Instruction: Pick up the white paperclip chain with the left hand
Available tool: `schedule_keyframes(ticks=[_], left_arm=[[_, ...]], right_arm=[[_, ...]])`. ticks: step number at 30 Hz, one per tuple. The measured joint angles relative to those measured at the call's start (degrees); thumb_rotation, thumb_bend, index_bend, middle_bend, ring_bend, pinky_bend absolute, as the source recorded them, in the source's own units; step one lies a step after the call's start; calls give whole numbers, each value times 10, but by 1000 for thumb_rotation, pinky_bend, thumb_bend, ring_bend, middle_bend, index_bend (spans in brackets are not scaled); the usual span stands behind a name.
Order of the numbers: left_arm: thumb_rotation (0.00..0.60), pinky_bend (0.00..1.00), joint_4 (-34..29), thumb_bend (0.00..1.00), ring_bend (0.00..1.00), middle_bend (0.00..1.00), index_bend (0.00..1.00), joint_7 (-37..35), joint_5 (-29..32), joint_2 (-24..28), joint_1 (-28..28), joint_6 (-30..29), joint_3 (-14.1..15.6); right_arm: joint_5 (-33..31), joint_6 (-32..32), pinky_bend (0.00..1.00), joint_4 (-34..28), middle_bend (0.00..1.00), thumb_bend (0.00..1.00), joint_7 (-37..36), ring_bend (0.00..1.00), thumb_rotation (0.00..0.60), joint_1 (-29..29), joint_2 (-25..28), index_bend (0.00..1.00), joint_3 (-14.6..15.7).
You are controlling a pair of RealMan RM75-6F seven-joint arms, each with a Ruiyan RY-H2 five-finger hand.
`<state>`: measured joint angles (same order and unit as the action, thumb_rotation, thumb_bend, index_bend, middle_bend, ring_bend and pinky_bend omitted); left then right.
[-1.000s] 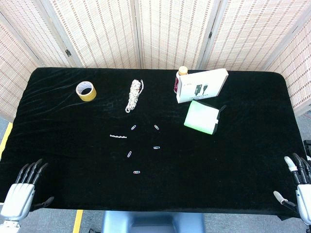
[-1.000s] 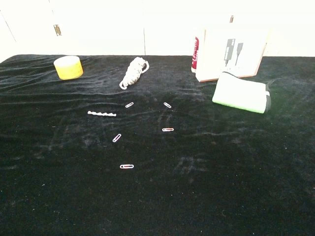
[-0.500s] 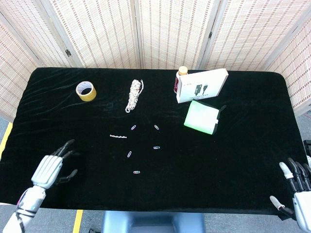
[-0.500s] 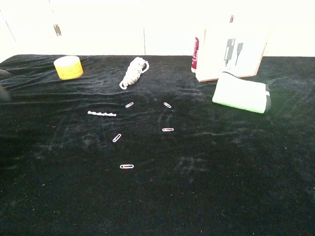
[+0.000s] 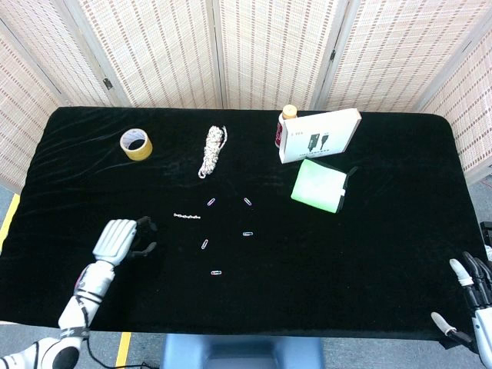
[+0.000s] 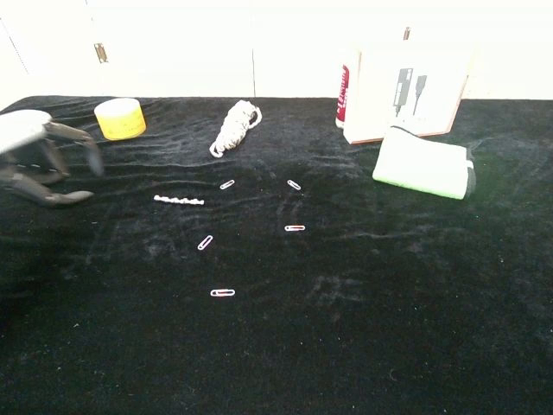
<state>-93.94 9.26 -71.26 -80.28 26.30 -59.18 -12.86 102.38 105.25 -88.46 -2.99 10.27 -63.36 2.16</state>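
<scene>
The white paperclip chain [image 5: 187, 217] [image 6: 179, 201] lies stretched out flat on the black tablecloth, left of centre. My left hand [image 5: 119, 240] [image 6: 39, 156] hovers left of and nearer than the chain, fingers curved and spread, holding nothing. A clear gap separates its fingertips from the chain. My right hand [image 5: 470, 301] sits at the table's near right corner, fingers apart and empty; the chest view does not show it.
Several loose paperclips [image 5: 247, 234] [image 6: 223, 292] lie scattered right of the chain. A yellow tape roll [image 5: 135, 144], a coiled white rope [image 5: 212, 150], a white box [image 5: 318, 134] with a bottle [image 5: 286, 123] behind it and a green pouch [image 5: 320, 185] stand farther back.
My left hand has come in from the near left corner, moving forward and rightward toward the chain. The right hand has drawn back slightly toward the corner. The chain has not moved.
</scene>
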Motion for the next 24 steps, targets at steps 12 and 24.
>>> schedule_keyframes(ticks=[12,24], left_arm=[[600,1000,95,390,1000,1000,456,44,140,-130,97,38,-53],[600,1000,201,396,1000,1000,484,19,162,-172,154,89,-65]], right_arm=[[-12,-18,0,-2,0,92,-31,0,600,-11,14,0,-2],[-14,56,0,29,0,92,-96,0,600,4,7,0,-19]])
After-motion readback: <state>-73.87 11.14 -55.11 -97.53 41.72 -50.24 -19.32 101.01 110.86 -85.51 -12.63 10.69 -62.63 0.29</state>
